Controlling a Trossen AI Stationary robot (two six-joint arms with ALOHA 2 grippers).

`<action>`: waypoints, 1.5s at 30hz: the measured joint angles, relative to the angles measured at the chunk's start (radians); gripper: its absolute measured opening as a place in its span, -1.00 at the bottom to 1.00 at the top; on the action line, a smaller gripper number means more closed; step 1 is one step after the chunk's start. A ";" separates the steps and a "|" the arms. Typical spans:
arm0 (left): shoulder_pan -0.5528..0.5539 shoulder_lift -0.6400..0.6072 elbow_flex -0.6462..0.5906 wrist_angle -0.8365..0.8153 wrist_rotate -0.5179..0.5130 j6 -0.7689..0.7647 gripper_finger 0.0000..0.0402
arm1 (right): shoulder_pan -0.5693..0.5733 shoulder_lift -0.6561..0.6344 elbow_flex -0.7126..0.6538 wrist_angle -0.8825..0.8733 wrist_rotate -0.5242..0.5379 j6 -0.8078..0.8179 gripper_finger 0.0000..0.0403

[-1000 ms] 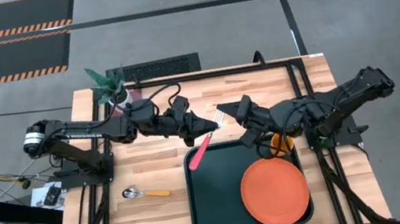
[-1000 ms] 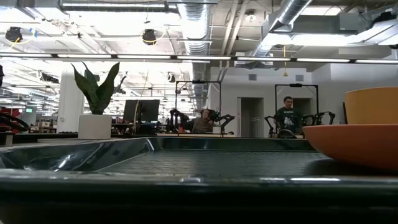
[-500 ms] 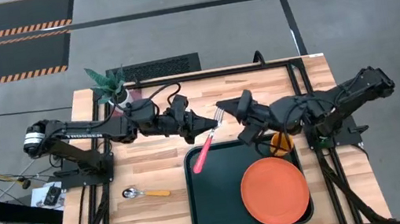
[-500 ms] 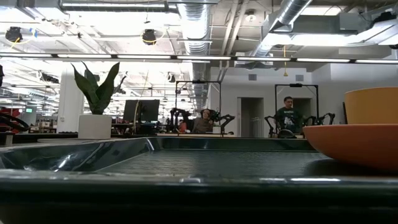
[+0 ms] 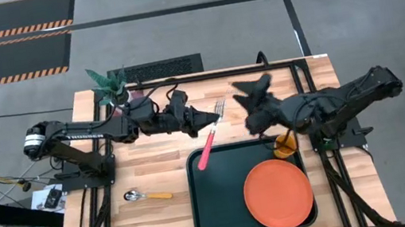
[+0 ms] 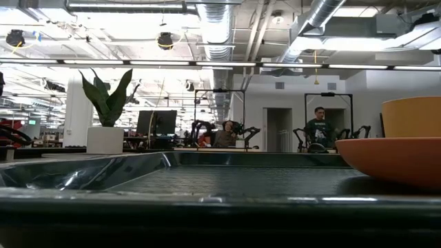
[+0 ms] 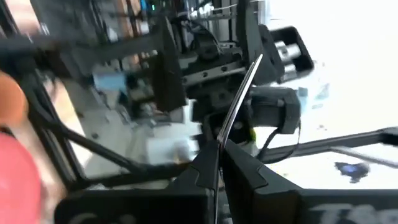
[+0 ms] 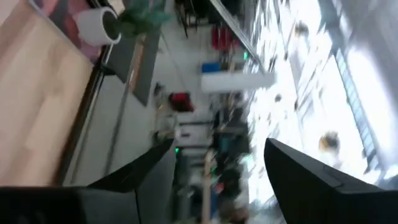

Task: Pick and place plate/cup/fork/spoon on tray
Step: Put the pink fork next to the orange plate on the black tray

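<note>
The fork (image 5: 208, 140), with silver tines and a red-pink handle, lies slantwise by the tray's far-left corner, and my left gripper (image 5: 204, 120) is shut on it. My right gripper (image 5: 249, 103) stands open just right of the tines, touching nothing; its wrist view shows the fingers wide apart (image 8: 211, 180). The dark tray (image 5: 217, 208) bears the orange-red plate (image 5: 279, 193) at its near right. The orange-yellow cup (image 5: 285, 146) sits in the tray's far-right corner. The spoon (image 5: 147, 195) lies flat on the wood left of the tray. My left gripper pinches the fork's thin metal neck (image 7: 220, 135) between its two fingers, just above the red handle. The fingers come level from the table's left and lie across the fork. The tines (image 5: 220, 109) point far-right; the handle end (image 5: 201, 165) hangs over the tray's far-left corner.
A potted plant (image 5: 112, 87) stands at the table's far-left corner. In the low view the tray's rim (image 6: 207, 200) fills the foreground, with the plate (image 6: 393, 162) and cup (image 6: 412, 117) at right. People sit in the room behind. Bare wood lies left of the tray.
My right gripper has opened, let go of the fork's tine end and drawn back toward the table's far-right, rising and tipping. My left gripper keeps the fork, which has shifted slightly toward the far edge.
</note>
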 joint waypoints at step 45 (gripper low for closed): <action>-0.100 0.199 0.000 0.324 -0.468 0.882 -1.00 | -0.368 -0.092 -0.001 -0.074 -1.049 1.345 0.29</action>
